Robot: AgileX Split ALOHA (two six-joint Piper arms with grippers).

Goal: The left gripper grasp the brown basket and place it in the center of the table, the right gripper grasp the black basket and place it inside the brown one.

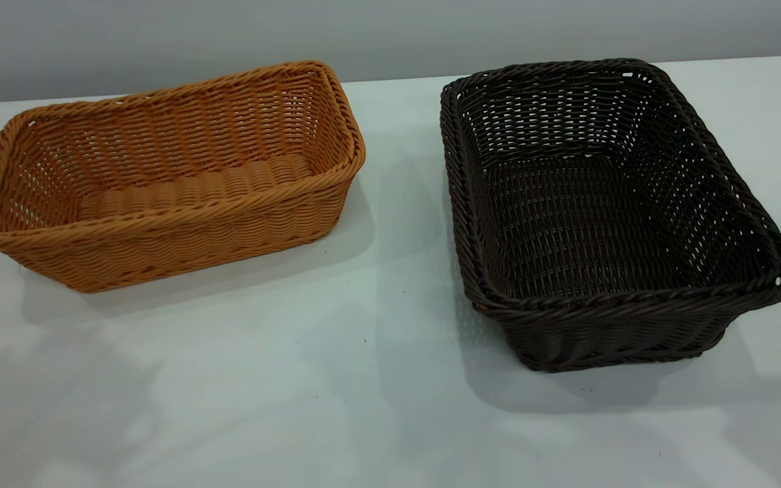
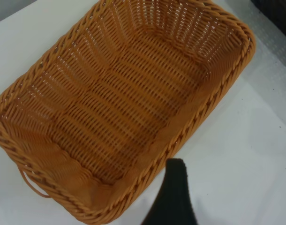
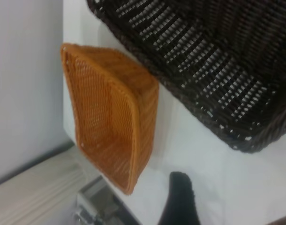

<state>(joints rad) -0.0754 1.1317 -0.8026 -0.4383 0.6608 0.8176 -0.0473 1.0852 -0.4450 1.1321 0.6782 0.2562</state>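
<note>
The brown basket (image 1: 180,230) stands upright and empty at the left of the table (image 1: 363,379). The black basket (image 1: 607,203) stands upright and empty at the right, a gap of bare table between them. My left gripper (image 2: 227,192) hovers above the table just outside the brown basket's (image 2: 124,108) long rim; one black finger (image 2: 173,197) shows, with nothing held. My right gripper (image 3: 227,197) hovers over bare table near a corner of the black basket (image 3: 218,61), one finger (image 3: 180,199) showing, nothing held. The brown basket (image 3: 110,117) lies beyond. In the exterior view only dark arm tips show at the top corners.
A grey wall (image 1: 390,34) runs behind the table's far edge. The right wrist view shows the table's edge by the brown basket, with a pale wooden floor (image 3: 35,197) and a metal fixture (image 3: 94,206) below it.
</note>
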